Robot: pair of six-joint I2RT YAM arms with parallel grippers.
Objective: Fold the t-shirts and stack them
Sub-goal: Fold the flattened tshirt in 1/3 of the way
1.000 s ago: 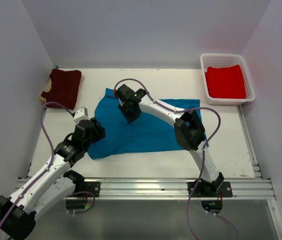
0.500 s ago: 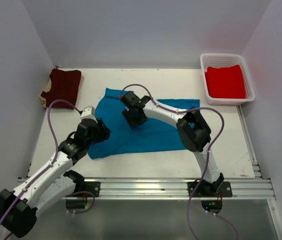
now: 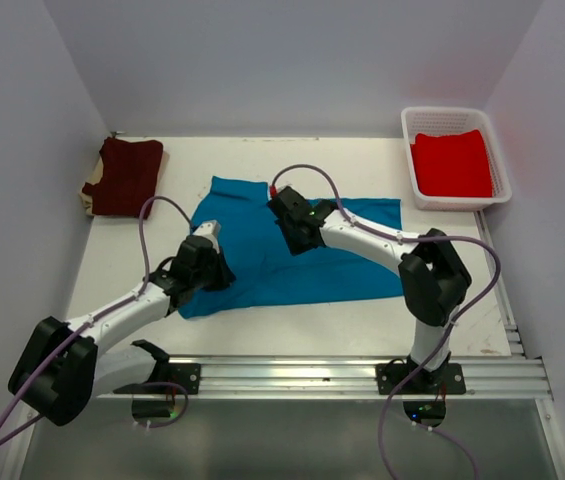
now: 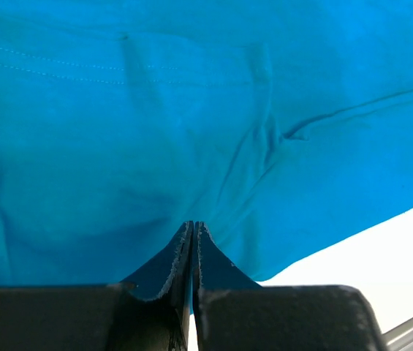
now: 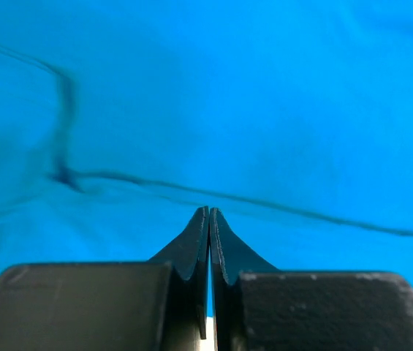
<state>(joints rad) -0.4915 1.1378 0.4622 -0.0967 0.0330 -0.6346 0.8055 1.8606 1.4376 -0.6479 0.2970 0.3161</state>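
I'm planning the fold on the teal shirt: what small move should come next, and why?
Probably open the left pincer and lower it onto the near-left edge of the teal shirt. Both it and the right pincer are shut with no cloth visibly pinched, and the shirt lies spread out, so a fold needs a grip first.

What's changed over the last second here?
The right fingers slid right and slightly nearer across the blue shirt. The left fingers moved right, further onto its near left corner. The blue shirt, the maroon shirt and the red shirt in the basket stayed put.
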